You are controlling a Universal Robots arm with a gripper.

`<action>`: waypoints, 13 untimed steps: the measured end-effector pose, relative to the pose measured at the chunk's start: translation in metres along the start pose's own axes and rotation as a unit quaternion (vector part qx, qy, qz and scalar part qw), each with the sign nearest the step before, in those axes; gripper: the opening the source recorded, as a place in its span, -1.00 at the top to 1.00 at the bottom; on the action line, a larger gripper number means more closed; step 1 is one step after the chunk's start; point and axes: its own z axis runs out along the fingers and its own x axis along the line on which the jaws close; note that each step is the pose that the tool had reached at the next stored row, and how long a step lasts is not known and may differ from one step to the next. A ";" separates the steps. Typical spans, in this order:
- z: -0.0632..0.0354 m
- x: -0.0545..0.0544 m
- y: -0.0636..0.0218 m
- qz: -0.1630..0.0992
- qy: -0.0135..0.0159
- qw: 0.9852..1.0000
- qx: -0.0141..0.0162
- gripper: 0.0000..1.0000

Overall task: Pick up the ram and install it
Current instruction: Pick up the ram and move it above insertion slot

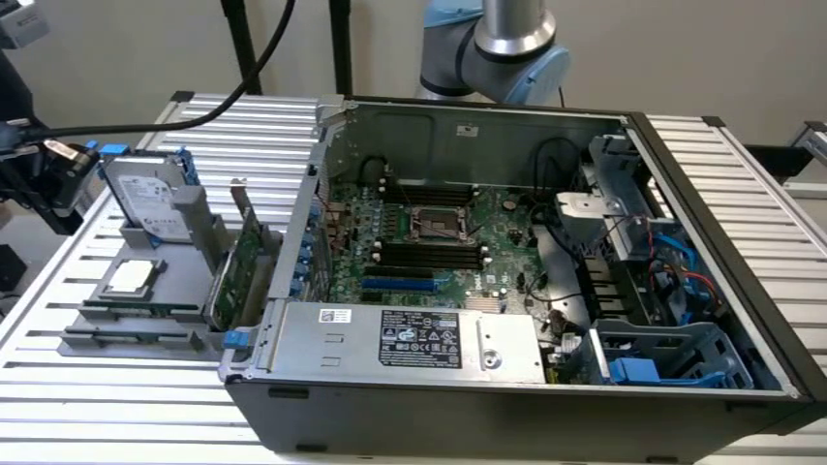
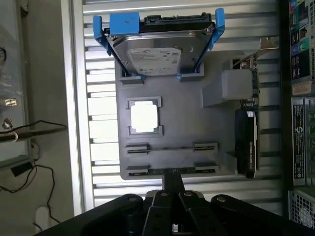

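Slatted aluminium makes up the worktop (image 1: 723,165), with a plain pale wall behind it. At nine o'clock from the open computer case (image 1: 517,407) sits a grey tray (image 1: 77,344) (image 2: 182,118) that holds the loose parts. At the tray's twelve o'clock end a silver hard drive (image 1: 149,199) (image 2: 165,54) leans in its blue rails. Below it, near the tray's middle, a square processor (image 1: 130,276) (image 2: 144,117) lies flat in a frame.

The ram (image 2: 189,171) is at the tray's six o'clock end. It is a thin green stick resting on edge between the last pair of small brackets. The pair of brackets just beside it, toward the processor, holds another ram stick.

Along the tray's three o'clock edge an expansion card (image 1: 239,271) (image 2: 246,142) stands on edge, close against the case wall.

Inside the case the motherboard (image 1: 427,228) lies flat, and its black memory slots (image 1: 427,254) run side by side near the centre. A silver power supply (image 1: 401,339) lies at six o'clock and a blue drive cage (image 1: 659,358) at five o'clock. The arm (image 1: 510,39) rises behind the case at twelve o'clock.

In the wrist view the hand (image 2: 172,174) hovers above the tray's ram end. Its two dark fingers (image 2: 167,184) are pressed together with only a thin seam between them, pinching nothing. Their tips line up with the middle of the ram, but they do not touch it.
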 end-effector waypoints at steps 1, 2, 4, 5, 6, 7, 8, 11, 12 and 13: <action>0.0002 0.000 0.0000 -0.007 0.000 1.000 0.000 1.00; 0.0003 0.000 0.0000 -0.016 0.001 1.000 0.000 1.00; 0.0008 0.000 0.0000 -0.034 0.002 0.999 0.000 1.00; 0.0010 0.000 0.0000 -0.043 0.002 0.999 0.000 1.00; 0.0012 0.000 0.0000 -0.052 0.003 0.999 0.001 1.00; 0.0014 0.000 0.0000 -0.061 0.003 0.998 0.001 1.00; 0.0016 0.000 0.0000 -0.070 0.003 0.998 0.001 1.00; 0.0024 0.000 -0.0001 -0.097 0.005 0.995 0.001 1.00; 0.0027 0.000 -0.0001 -0.106 0.005 0.994 0.001 1.00; 0.0030 0.000 -0.0001 -0.115 0.005 0.993 0.001 1.00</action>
